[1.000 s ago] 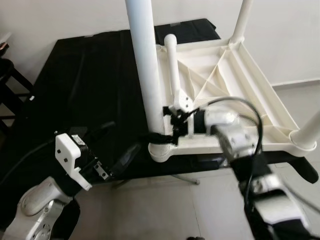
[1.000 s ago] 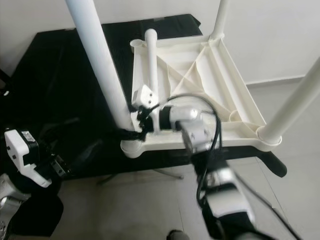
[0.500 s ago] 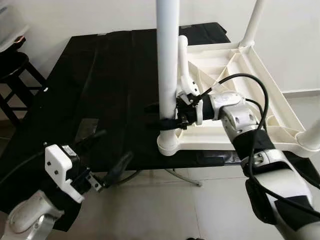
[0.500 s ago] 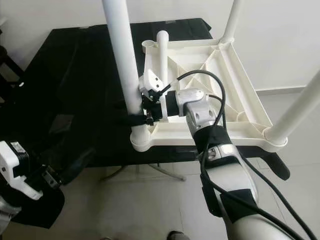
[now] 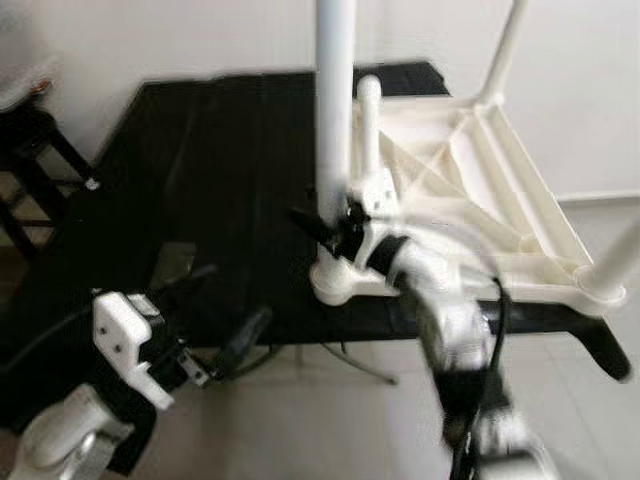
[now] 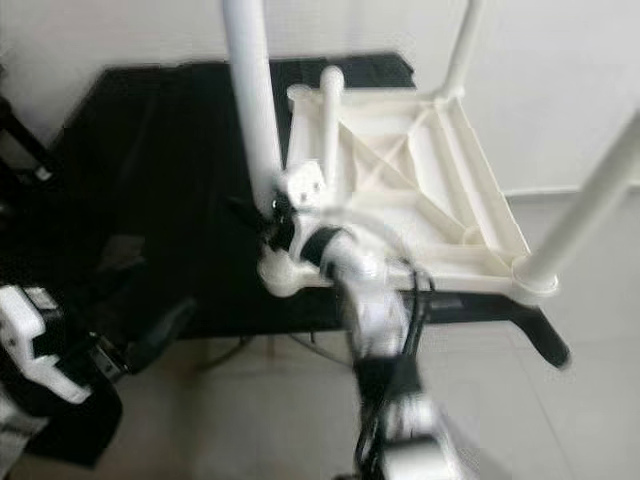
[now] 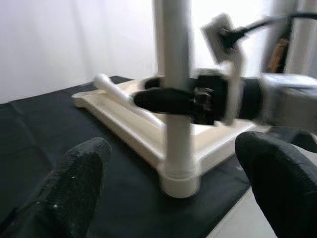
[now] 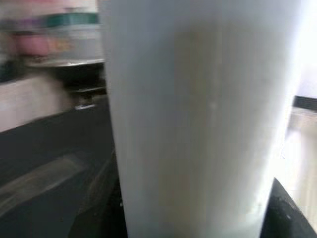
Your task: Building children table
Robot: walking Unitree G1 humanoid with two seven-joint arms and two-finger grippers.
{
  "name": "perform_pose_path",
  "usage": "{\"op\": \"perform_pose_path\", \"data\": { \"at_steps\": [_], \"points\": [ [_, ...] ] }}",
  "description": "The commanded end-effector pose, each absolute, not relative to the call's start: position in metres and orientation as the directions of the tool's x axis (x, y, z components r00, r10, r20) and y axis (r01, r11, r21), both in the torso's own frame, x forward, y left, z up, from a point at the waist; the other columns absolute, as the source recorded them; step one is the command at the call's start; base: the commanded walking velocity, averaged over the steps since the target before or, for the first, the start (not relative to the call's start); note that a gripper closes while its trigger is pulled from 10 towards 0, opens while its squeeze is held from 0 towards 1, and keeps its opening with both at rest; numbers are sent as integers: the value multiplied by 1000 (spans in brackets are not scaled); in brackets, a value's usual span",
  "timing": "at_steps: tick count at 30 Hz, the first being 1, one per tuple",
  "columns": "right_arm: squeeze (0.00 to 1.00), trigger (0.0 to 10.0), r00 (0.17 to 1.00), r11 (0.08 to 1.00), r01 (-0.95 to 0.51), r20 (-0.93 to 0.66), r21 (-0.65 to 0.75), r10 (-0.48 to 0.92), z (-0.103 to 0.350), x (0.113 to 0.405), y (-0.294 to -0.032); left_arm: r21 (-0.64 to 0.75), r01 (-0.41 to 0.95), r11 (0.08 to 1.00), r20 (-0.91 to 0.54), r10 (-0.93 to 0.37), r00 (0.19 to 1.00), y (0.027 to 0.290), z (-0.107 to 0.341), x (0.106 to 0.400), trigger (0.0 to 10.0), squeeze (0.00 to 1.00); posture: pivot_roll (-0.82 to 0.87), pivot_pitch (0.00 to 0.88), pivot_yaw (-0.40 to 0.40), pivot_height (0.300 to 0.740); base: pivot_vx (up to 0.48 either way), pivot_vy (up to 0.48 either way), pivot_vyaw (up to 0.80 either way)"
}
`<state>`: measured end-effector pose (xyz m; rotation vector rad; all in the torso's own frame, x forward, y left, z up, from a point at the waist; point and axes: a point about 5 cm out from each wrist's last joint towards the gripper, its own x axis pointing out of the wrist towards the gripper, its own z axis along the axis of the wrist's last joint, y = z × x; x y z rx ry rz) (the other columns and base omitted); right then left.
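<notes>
A white children's table point(image 5: 480, 170) lies upside down on a black-covered table point(image 5: 210, 160). In its near left corner socket point(image 5: 335, 283) stands a white table leg point(image 5: 335, 100), upright. My right gripper point(image 5: 325, 222) is shut on this leg just above the socket, and the right wrist view has the leg point(image 8: 198, 124) pressed close between the fingers. Low and to the left, off the table's front edge, my left gripper point(image 5: 228, 300) is open and holds nothing. It faces the leg point(image 7: 173, 74) from a short way off. Another white leg point(image 5: 369, 125) lies on the underside.
Two more legs stand upright at the far right corner point(image 5: 505, 45) and the near right corner point(image 5: 620, 260). A dark stool point(image 5: 30, 150) stands at the left by the white wall. Tiled floor point(image 5: 330, 420) lies in front of the table.
The picture has gone blurred. My right arm has swung lower in front of the table edge while its gripper stays on the leg. The left gripper stays low at the left.
</notes>
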<state>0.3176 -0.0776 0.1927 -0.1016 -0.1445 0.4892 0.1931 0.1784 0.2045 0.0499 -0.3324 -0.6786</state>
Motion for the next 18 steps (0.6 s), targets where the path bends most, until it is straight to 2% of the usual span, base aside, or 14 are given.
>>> {"op": "perform_pose_path", "data": {
  "at_steps": [1, 3, 7, 8, 9, 14, 15, 16, 17, 18],
  "points": [
    [0, 0, 900, 912, -406, -201, -58, 388, 126, 305, -84, 148, 614, 776, 273, -628, 728, 178, 201, 196, 10000, 0, 17, 186, 38, 740, 0, 0, 0],
    [0, 0, 881, 890, -454, -167, -40, 442, 134, 310, -67, 150, 621, 770, 277, -635, 721, 176, 201, 199, 10000, 0, 12, 173, 33, 740, 0, 0, 0],
    [0, 0, 875, 880, -472, -150, -50, 460, 144, 313, -56, 154, 620, 770, 283, -635, 719, 176, 202, 200, 10000, 0, 11, 169, 30, 740, 0, 0, 0],
    [0, 10000, 871, 875, -482, -136, -49, 472, 150, 311, -52, 155, 616, 773, 288, -632, 720, 177, 202, 201, 10000, 0, 10, 164, 28, 740, 0, 0, 0],
    [1000, 10000, 844, 848, -530, -106, -23, 525, 162, 306, -45, 157, 612, 776, 292, -628, 721, 176, 203, 202, 10000, 0, 10, 164, 28, 740, 0, 0, 0],
    [1000, 10000, 772, 772, -636, -18, 10, 636, 181, 308, -43, 153, 613, 775, 292, -628, 721, 175, 201, 201, 10000, 0, 10, 166, 28, 740, 0, 0, 0],
    [1000, 10000, 684, 684, -729, 43, 10, 728, 195, 309, -45, 151, 615, 774, 293, -630, 720, 174, 201, 201, 10000, 0, 13, 168, 26, 740, 0, 0, 0],
    [1000, 10000, 684, 684, -729, 43, 10, 728, 195, 309, -45, 151, 615, 774, 293, -630, 720, 174, 201, 201, 10000, 0, 13, 168, 26, 740, 0, 0, 0],
    [1000, 10000, 630, 632, -775, 64, -9, 774, 202, 310, -48, 150, 616, 773, 293, -630, 719, 174, 201, 201, 10000, 0, 13, 168, 26, 740, 0, 0, 0],
    [604, 10000, 520, 523, -850, 71, -53, 851, 208, 309, -52, 149, 617, 773, 293, -630, 719, 174, 201, 201, 10000, 0, 17, 171, 26, 740, 0, 0, 0]
  ]
}}
